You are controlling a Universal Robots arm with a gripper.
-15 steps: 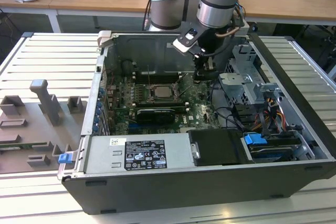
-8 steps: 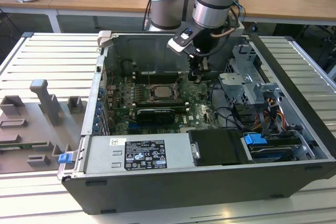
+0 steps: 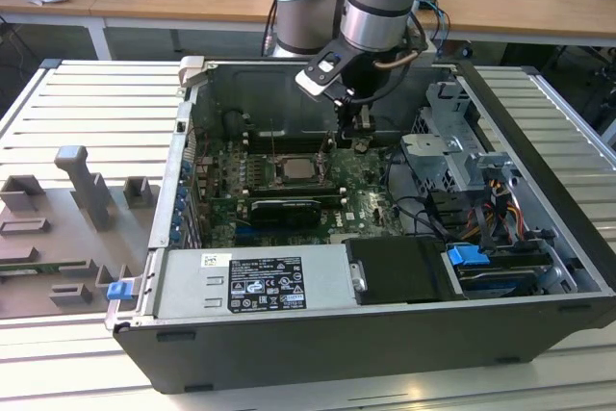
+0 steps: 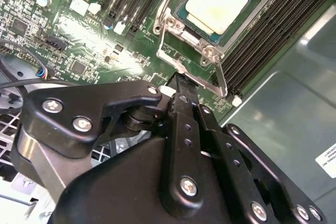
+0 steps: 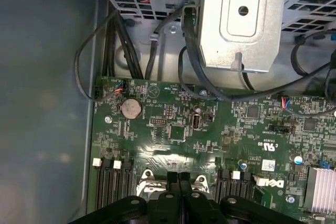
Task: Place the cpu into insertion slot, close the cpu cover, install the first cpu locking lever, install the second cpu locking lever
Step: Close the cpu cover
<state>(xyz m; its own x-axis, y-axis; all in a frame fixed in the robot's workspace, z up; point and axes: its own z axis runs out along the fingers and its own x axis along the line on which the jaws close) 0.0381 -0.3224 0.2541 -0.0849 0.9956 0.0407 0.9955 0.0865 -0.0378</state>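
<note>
Where the grey robot arm reaches down into the open dark grey metal computer case (image 3: 289,353) on the pale slatted desk (image 3: 77,103), its black end effector (image 3: 358,141) hangs over the green motherboard (image 3: 366,199), just to the exterior view's right of the processor socket. In both wrist views the two black fingers are pressed together with no gap, and nothing can be seen held between them; the end effector (image 4: 178,82) has its tip at one corner of the socket.

The small, flat, square cpu (image 4: 218,3) with its pale silver-beige metallic top sits flat inside the square, metal-rimmed insertion slot (image 4: 163,51); in the exterior view it shows as a light square (image 3: 294,168) mid-board. The thin grey metal cpu cover (image 4: 189,38), a frame with a large central window, appears to lie down around the chip. A thin bright metal lever (image 4: 212,80) runs along the socket's edge right by the fingertips; whether they touch it cannot be told.

Long black memory slots (image 4: 262,40) flank the socket on both sides. In the first wrist view the end effector (image 5: 178,174) stands between two groups of these slots, and beyond it lie a round silver coin battery (image 5: 131,108), looping black cables (image 5: 84,61) and a grey sheet-metal drive cage (image 5: 241,19).
</note>
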